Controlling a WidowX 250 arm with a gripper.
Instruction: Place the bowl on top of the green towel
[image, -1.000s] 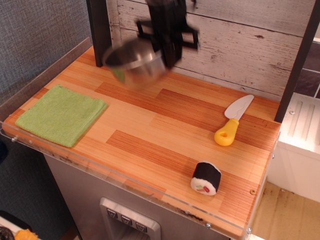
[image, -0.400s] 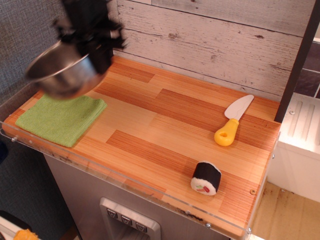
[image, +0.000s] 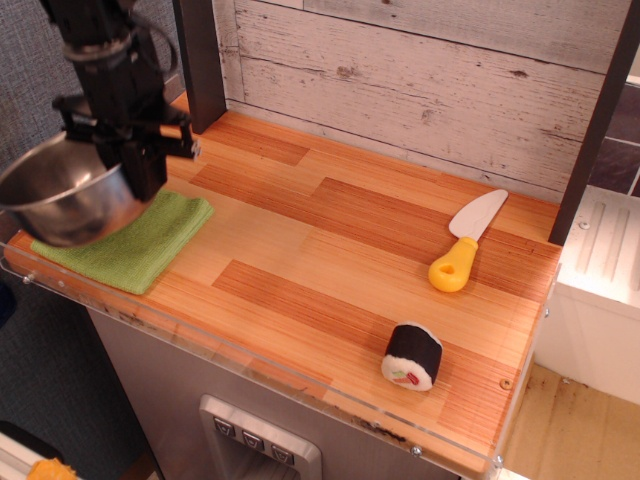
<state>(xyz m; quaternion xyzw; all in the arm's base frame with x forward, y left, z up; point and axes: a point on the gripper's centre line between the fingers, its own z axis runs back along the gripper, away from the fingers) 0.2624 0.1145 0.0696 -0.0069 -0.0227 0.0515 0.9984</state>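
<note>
The surface (image: 330, 250) is a wooden top of orange-brown planks in mixed tones, edged along its near and left sides by a clear plastic lip. Behind it stands a wall (image: 430, 80) of weathered whitish boards, with a dark post (image: 200, 60) at the far left and another at the right edge. Grey textured fabric covers the left side of the room, and a white unit (image: 600, 260) sits to the right, below the surface.

The bowl (image: 65, 195) is round, shiny steel with a thin rim, its inside dark and reflective. It sits at the far left, over the left part of the towel (image: 140, 245), mouth up and tipped slightly; whether it rests on the cloth or hangs just above cannot be told. The towel is lime green, fuzzy and folded, its right corner pointing toward the middle of the surface.

The black hand (image: 140, 150) comes down from above and is clamped on the bowl's right rim.

Well apart on the right lies a toy knife (image: 465, 240), yellow handle near, pale blade pointing far and right. Near it, toward the front edge, sits a sushi roll (image: 412, 355), black outside, white at its end.
</note>
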